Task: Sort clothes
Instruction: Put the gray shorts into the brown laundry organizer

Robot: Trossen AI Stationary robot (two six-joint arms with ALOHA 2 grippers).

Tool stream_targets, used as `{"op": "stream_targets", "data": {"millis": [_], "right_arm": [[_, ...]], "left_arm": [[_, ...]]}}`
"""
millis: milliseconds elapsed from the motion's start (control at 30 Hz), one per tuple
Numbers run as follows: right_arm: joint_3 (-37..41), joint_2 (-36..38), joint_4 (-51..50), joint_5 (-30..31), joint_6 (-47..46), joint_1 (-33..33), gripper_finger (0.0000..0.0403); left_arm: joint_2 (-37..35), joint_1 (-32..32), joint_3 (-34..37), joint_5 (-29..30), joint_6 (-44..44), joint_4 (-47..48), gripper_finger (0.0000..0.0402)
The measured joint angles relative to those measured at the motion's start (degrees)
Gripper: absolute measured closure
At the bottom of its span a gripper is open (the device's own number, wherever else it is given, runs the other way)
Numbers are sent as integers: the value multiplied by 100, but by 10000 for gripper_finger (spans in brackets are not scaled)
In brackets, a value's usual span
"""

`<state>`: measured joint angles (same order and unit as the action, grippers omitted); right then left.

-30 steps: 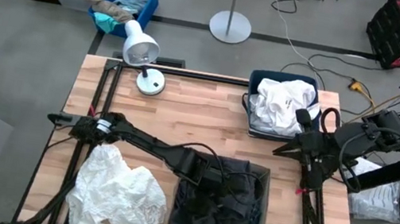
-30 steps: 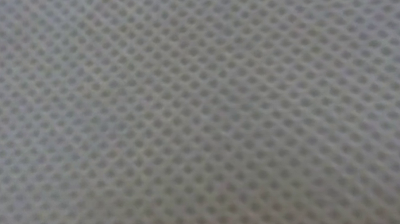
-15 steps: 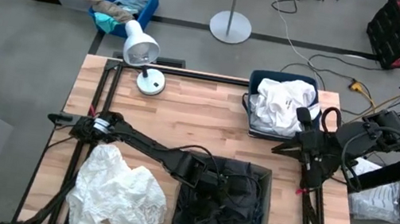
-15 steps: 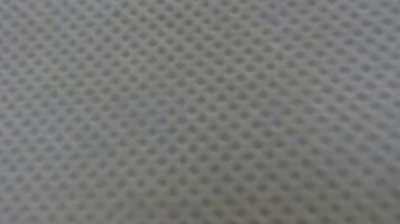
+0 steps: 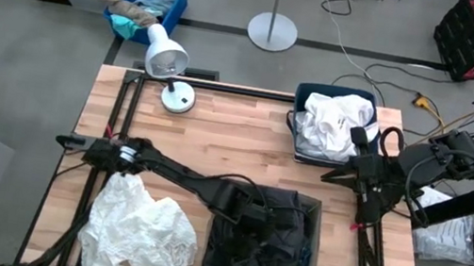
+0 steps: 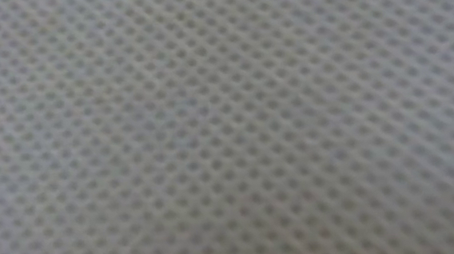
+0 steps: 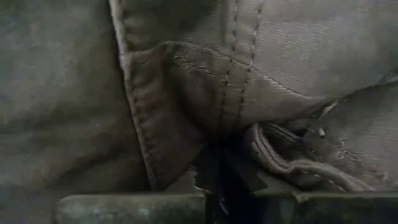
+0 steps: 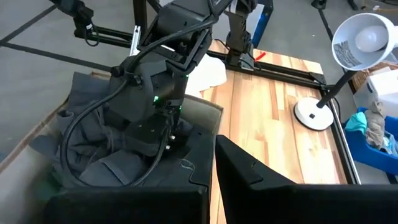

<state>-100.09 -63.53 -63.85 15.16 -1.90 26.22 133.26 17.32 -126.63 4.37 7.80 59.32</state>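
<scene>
A: Nearest the table's front edge, a crumpled white fabric heap (image 5: 141, 231) lies loose on the pale wooden slatted table (image 5: 237, 133). Which step is this?

B: Judging by the layout, the darks are being handled. Just beside the white heap, the left gripper (image 5: 253, 222) is buried in the pile of charcoal and dark grey garments (image 5: 257, 246) filling the grey fabric bin (image 5: 316, 224).

A: And its jaws?

B: Closed tight. The left wrist view shows a seamed fold of dark cloth (image 7: 186, 106) pressed against the fingers; whether a fold is actually pinched cannot be told.

A: What does the next move call for?

B: Probably a clean lift clear of the bin wall, or a release if the garment belongs there.

A: The right arm?

B: Farther back, the right gripper (image 5: 361, 173) waits by the table's right edge, jaws closed on nothing, near the blue plastic crate (image 5: 302, 94) holding white clothes (image 5: 334, 122). Beyond stands a white desk lamp (image 5: 168, 63).
</scene>
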Motion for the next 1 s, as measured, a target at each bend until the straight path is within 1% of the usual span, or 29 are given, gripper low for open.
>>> {"op": "stream_targets", "data": {"millis": [133, 300, 400, 533, 633, 733, 800, 900, 1000], "right_arm": [[0, 4, 212, -2, 25, 2, 390], [-69, 31, 337, -9, 185, 0, 390], [-91, 75, 431, -11, 296, 0, 390], [-32, 227, 848, -169, 386, 2, 390], [109, 341, 1085, -203, 414, 2, 390], [537, 450, 1535, -228, 330, 4, 390], [1016, 536, 2026, -358, 294, 6, 390], [1852, 684, 2954, -370, 256, 51, 390], [2732, 882, 4158, -369, 300, 57, 390]], "left_arm": [[56, -5, -797, -27, 66, 812, 402], [-386, 24, -610, -143, 223, 902, 401], [-476, 67, -648, -171, 217, 1033, 401], [-530, 104, -808, -178, 231, 1048, 401], [-693, 118, -781, -189, 363, 971, 401], [-807, 120, -824, -193, 390, 980, 401], [-866, 120, -813, -191, 425, 974, 401], [-982, 127, -815, -193, 423, 980, 401], [-1144, 143, -818, -193, 386, 1032, 401]]}}
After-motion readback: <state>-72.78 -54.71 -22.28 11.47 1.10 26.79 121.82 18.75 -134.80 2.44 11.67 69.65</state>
